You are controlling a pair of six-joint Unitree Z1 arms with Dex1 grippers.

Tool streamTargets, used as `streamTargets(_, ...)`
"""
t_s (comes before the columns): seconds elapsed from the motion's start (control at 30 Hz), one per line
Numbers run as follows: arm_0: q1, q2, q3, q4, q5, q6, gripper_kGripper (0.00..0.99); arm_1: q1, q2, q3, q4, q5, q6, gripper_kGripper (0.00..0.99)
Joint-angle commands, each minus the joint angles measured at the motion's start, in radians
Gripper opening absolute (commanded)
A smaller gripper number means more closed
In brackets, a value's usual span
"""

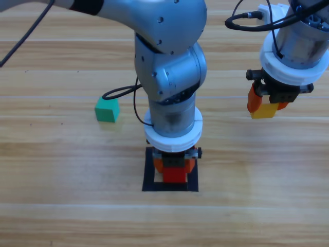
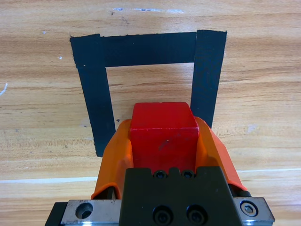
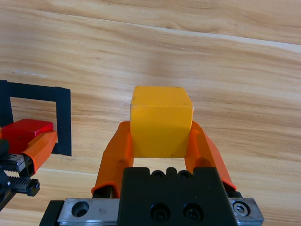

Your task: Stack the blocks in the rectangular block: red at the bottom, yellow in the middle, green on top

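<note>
Wooden table [image 1: 56, 180] fills all three views. Left arm [image 1: 169, 67] is the biggest thing in the high view, coming down from the top edge to the middle, and it hides most of its own gripper. Right arm [image 1: 298, 41] sits at the top right, raised off the table.

Black tape frame [image 1: 149, 172] lies centre-bottom of the high view; only its left, right and bottom strips show there, the rest under the arm. Left wrist view shows the frame [image 2: 146, 49] much better: the hollow centre is bare wood, with the far strip and both side strips clear.

Left gripper [image 1: 175, 165] is inside the frame, jaws pinched on the two sides of the red cube [image 1: 175, 174]. In the left wrist view the gripper [image 2: 163, 141] has the red cube [image 2: 163, 132] snug between the jaws, no gap either side, cube over the near part of the frame's opening. Can't tell whether the cube touches the table.

Right gripper [image 1: 266, 105] is well right of the frame, jaws pinched on the yellow cube [image 1: 264, 110]. Right wrist view: gripper [image 3: 161, 143] clamps the yellow cube [image 3: 161, 120] at its lower half, top half sticking out past the jaw tips, above bare wood. That view also catches the left gripper and red cube [image 3: 26, 132] at its left edge.

Green cube [image 1: 107, 109] sits alone on the table left of the left arm, well apart from the frame; it appears only in the high view.
</note>
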Motion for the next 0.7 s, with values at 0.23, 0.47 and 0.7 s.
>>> streamTargets(0.23, -0.018, 0.055, -0.012, -0.01, 0.023, -0.009, 0.0, -0.025, -0.009, 0.029, 0.015, -0.003, -0.004, 0.0)
streamTargets(0.47, -0.018, 0.053, -0.006, -0.018, 0.03, -0.006, 0.0, -0.025, -0.007, 0.028, 0.015, -0.003, -0.006, 0.0)
streamTargets(0.7, -0.018, 0.051, 0.0, -0.019, 0.039, -0.01, 0.0, -0.025, -0.01, 0.029, 0.015, -0.003, -0.009, 0.0)
